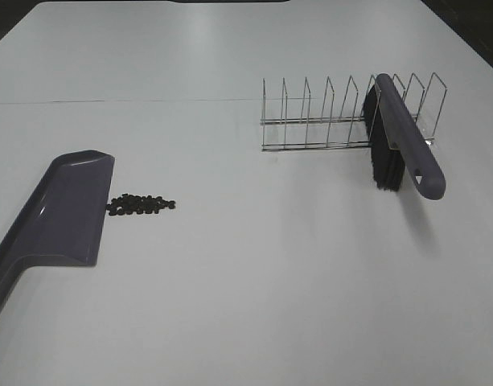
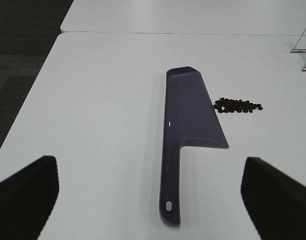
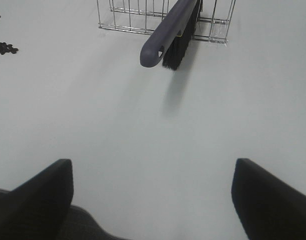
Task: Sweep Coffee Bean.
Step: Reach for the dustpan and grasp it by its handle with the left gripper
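I see both jaws wide, empty — coffee beans [image 1: 141,205] beside dustpan [image 1: 69,209] mouth, brush [image 1: 407,137] propped in wire rack [image 1: 310,121].

Glossy plastic dustpan [image 1: 65,211]; thin metal-wire rack [image 1: 326,121].

purple dustpan [image 1: 65,209], dark beans [image 1: 141,204], white table [image 1: 254,281]

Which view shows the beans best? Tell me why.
Left wrist: the beans lie whole and sharpest, beside the dustpan. Exterior high shows them whole but blurrier. Right wrist catches only a clump at its frame edge.
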Motion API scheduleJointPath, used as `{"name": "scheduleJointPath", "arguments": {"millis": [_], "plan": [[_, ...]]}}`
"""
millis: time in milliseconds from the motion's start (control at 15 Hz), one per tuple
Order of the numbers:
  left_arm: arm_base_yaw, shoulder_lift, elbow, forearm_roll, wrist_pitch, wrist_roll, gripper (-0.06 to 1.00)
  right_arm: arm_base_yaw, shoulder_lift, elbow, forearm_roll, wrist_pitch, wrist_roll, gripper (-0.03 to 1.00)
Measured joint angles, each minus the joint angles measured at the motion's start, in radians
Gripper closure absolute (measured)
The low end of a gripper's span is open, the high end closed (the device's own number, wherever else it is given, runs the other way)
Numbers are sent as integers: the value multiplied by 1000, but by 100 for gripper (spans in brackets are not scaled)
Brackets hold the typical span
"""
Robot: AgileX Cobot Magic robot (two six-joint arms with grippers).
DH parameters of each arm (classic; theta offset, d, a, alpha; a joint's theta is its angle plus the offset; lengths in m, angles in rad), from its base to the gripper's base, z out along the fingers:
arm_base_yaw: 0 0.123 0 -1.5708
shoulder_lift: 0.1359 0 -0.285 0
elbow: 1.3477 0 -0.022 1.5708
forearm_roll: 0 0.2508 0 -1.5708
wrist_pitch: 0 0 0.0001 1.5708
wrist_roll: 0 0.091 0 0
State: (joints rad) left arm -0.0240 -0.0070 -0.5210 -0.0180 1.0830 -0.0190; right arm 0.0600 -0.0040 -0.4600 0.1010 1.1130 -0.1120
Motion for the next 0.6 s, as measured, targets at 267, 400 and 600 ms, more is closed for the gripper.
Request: {"name": "scheduleJointPath", "arguments": {"millis": [267, 400, 600], "plan": [[0, 0, 0, 0, 0, 0, 4, 0, 0, 0, 0, 0, 0, 21], [0, 0, 0, 0, 0, 0, 4, 0, 0, 0, 0, 0, 0, 21], [0, 11, 0, 0, 0, 0, 4, 0, 0, 0, 0, 0, 0, 21]]}}
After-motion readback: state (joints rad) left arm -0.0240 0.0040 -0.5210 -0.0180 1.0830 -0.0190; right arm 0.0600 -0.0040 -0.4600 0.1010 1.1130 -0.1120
